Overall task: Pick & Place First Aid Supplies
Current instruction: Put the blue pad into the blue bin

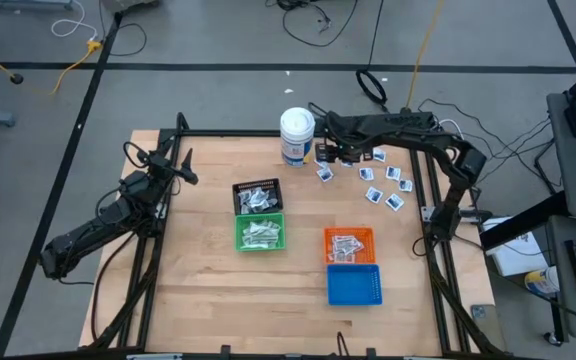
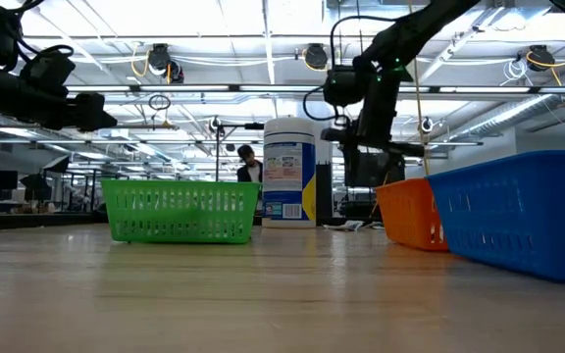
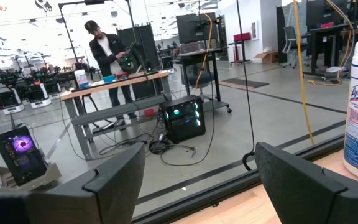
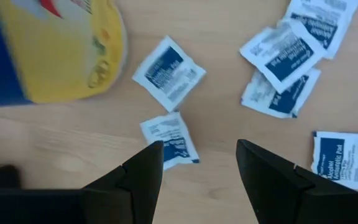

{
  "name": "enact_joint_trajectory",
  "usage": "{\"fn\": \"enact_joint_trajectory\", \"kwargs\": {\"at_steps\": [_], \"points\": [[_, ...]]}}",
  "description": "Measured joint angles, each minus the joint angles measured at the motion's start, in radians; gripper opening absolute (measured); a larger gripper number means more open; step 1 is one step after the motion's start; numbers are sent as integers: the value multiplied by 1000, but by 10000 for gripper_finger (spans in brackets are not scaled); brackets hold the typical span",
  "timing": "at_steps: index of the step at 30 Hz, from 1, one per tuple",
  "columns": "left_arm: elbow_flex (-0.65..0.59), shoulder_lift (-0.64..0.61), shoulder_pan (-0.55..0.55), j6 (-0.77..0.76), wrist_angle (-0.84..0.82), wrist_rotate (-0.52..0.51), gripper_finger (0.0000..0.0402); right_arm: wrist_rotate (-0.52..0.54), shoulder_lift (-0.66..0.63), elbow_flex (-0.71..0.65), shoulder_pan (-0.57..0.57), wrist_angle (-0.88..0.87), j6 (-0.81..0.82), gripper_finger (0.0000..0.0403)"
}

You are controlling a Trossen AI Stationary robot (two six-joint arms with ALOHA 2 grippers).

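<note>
1. The right tool [image 4: 197, 165] hangs with fingers spread and empty, low over a white square packet with blue print [image 4: 169, 142].
2. More loose white packets [image 1: 383, 180] lie in the high view's upper right, beside the white cylindrical canister [image 1: 297, 135].
3. Judged step: approaching a pick. Next, centre, descend and close.
4. The left tool [image 3: 201, 180] waits open and empty at the surface's left edge.

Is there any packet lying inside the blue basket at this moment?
No; in the high view the blue basket shows only its bare blue floor, while the orange basket next to it holds packets.
</note>
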Motion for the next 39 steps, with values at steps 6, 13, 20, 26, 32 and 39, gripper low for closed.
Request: {"fn": "enact_joint_trajectory", "kwargs": {"at_steps": [6,13,20,26,32,39], "points": [[0,0,0,0,0,0,306,0,-1,-81,0,120,-3,196],[0,0,0,0,0,0,306,2,-1,-163,-2,232,69,196],[0,0,0,0,0,0,306,2,0,-222,0,340,154,196],[0,0,0,0,0,0,306,1,-1,-257,1,366,174,196],[0,0,0,0,0,0,305,-1,-1,-299,20,418,171,196],[0,0,0,0,0,0,305,-60,42,-303,26,473,142,193]]}}
